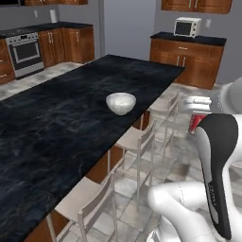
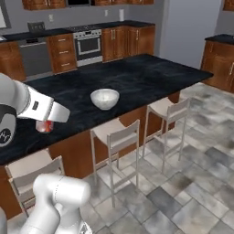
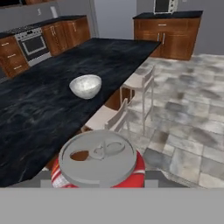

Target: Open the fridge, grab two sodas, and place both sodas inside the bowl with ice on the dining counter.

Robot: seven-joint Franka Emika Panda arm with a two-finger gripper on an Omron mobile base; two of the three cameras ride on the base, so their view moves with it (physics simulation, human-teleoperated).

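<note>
My gripper [image 2: 45, 121] is shut on a red soda can [image 3: 98, 159] with a silver top, held upright in the air beside the near side of the dining counter [image 1: 56, 127]. The can [image 1: 193, 124] hangs to the right of the counter's edge, above the stools. A round white bowl [image 1: 120, 102] with whitish ice stands on the black marble top near that edge, well ahead of the can. In the hand view the bowl [image 3: 85, 85] lies beyond the can's top. The fridge is out of view.
White stools [image 1: 137, 142] line the counter's near side over a grey tiled floor [image 2: 183, 183]. A stove [image 1: 24, 52] and wood cabinets stand along the back wall. A microwave [image 1: 186, 27] sits on a far counter.
</note>
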